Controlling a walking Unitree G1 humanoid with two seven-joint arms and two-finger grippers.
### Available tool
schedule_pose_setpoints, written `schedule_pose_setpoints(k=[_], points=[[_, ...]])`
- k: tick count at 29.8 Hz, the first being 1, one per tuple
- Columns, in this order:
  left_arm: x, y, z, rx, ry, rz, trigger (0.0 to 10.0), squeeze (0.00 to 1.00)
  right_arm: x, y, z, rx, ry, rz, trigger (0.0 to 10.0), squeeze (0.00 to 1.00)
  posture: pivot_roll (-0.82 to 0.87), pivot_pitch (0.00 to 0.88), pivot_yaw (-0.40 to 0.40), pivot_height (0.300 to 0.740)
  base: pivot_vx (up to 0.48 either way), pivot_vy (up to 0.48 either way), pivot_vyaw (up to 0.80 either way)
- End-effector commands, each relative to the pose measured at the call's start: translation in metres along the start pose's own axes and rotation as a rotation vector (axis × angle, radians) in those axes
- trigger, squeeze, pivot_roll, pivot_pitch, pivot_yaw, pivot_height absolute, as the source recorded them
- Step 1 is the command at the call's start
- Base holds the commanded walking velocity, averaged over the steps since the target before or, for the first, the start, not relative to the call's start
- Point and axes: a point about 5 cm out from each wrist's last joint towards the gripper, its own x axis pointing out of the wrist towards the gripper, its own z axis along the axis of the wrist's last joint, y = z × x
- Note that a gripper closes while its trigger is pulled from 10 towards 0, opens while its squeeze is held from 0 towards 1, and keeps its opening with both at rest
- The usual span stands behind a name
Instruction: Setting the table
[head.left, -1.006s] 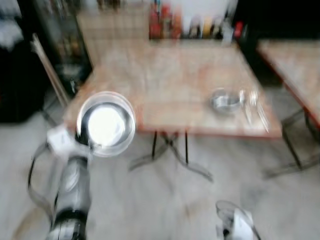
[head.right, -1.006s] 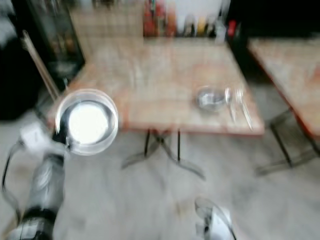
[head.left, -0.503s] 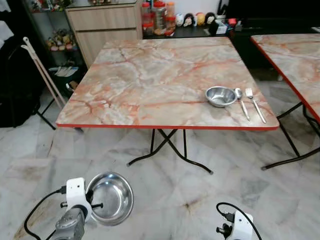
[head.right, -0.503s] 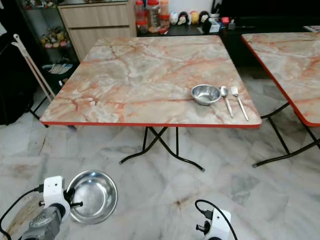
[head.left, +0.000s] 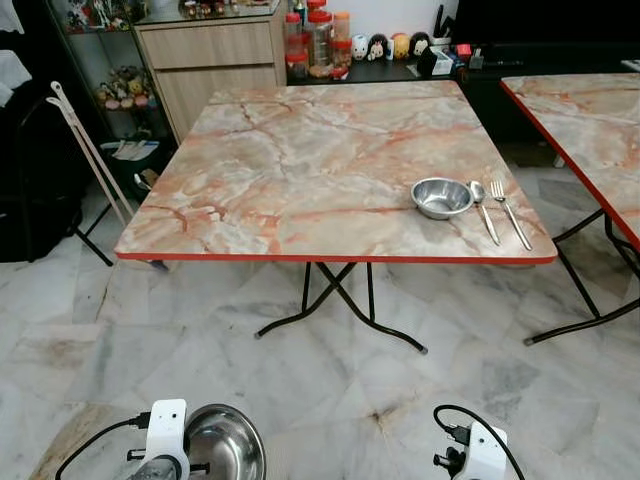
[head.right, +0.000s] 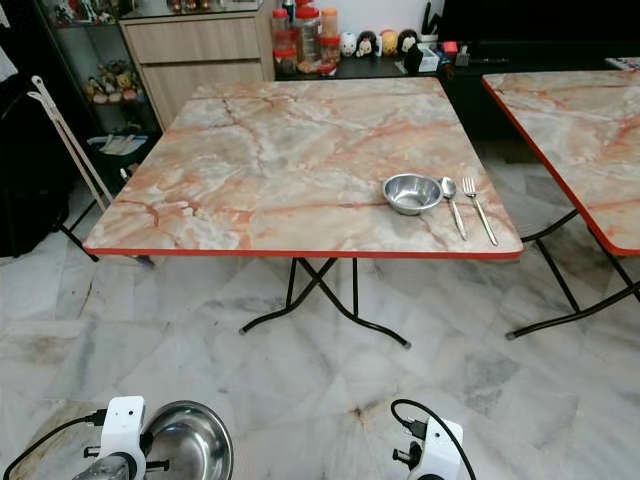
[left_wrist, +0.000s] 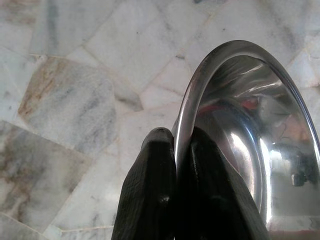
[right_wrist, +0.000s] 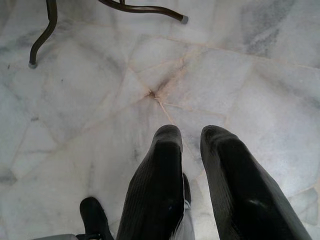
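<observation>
My left gripper (left_wrist: 176, 134) is shut on the rim of a wide steel bowl (head.left: 225, 440), held low over the floor at the bottom left of the eye views, beside the white wrist block (head.left: 166, 425). The marble-pattern table with a red edge (head.left: 300, 170) stands ahead. Near its right front corner sit a small steel bowl (head.left: 442, 196), a spoon (head.left: 483, 208) and a fork (head.left: 510, 212), side by side. My right gripper (right_wrist: 192, 132) hangs low over the floor, fingers slightly apart with nothing between them.
A second marble table (head.left: 590, 120) stands at the right with a gap between the two. Crossed black legs (head.left: 335, 300) run under the near table. A wooden cabinet (head.left: 210, 55) with jars stands behind, and a folded frame (head.left: 85, 150) leans at the left.
My left arm has dropped with the wide bowl, from level with the table's front edge down to the bottom of the view. The blur has cleared. The right arm stays low.
</observation>
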Motion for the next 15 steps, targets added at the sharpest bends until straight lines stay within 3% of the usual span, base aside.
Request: schedule_pose_setpoints(k=[1,5,9,15], points=[[-0.002,0.006,-0.010,0.007,0.047,0.027,10.0,0.00,0.000,0.000,0.000,-0.002,0.005,-0.003,10.0,0.00,-0.03,0.000,0.038,0.740,0.000,0.000,0.00],[-0.002,0.008,-0.007,-0.004,0.034,0.061,10.0,0.00,0.000,0.001,0.000,-0.001,0.004,0.000,10.0,0.00,-0.03,0.000,0.040,0.740,0.000,0.000,0.00],[0.001,0.007,0.010,-0.170,-0.075,0.043,10.0,0.00,0.000,0.001,0.000,0.005,0.002,-0.004,10.0,0.00,-0.03,0.000,0.041,0.740,0.000,0.000,0.00],[0.001,0.011,0.020,-0.213,-0.145,0.080,10.0,0.00,0.000,0.000,-0.001,0.005,0.003,-0.005,10.0,0.00,-0.03,0.000,0.040,0.740,0.000,0.000,0.00]])
